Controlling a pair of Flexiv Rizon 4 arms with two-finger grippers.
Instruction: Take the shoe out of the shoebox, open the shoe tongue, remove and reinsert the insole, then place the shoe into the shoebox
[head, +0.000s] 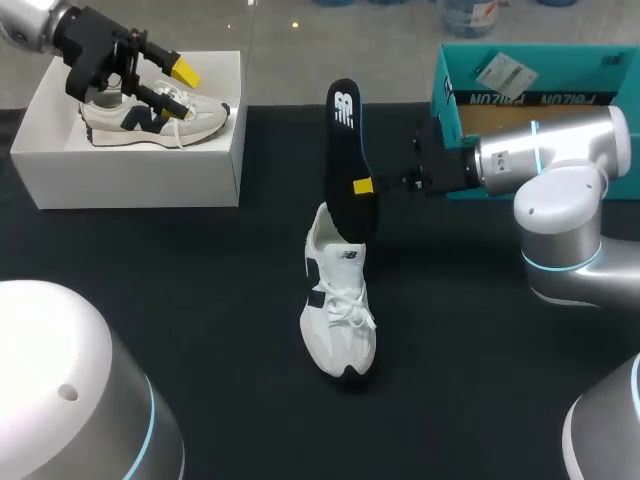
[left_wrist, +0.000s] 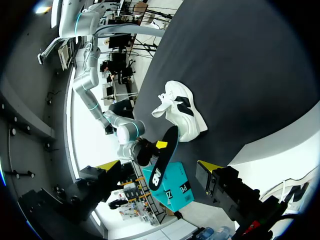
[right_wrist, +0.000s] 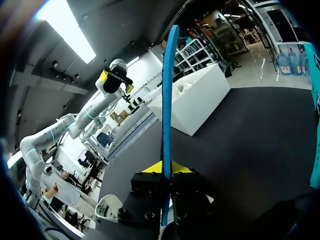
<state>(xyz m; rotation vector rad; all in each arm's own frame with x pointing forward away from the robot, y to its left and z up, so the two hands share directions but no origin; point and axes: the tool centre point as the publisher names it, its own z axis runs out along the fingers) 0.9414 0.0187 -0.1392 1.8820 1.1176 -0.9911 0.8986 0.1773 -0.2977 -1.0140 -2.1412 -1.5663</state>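
A white sneaker (head: 340, 300) lies on the black table, toe toward the front edge; the left wrist view shows it too (left_wrist: 182, 110). Its black insole (head: 348, 160) stands upright just behind the heel, with my right gripper (head: 365, 186) shut on its side edge. From the right wrist, the insole (right_wrist: 167, 90) appears edge-on, blue-rimmed, between the yellow fingertips (right_wrist: 150, 168). My left gripper (head: 175, 88) hangs open over the white shoebox (head: 130, 165), right above a second grey-and-white sneaker (head: 150, 118) lying inside. It holds nothing (left_wrist: 157, 167).
A teal shoebox (head: 540, 90) stands at the back right, behind my right arm. The white shoebox takes up the back left corner. Black tabletop (head: 200, 300) spreads out around the white sneaker.
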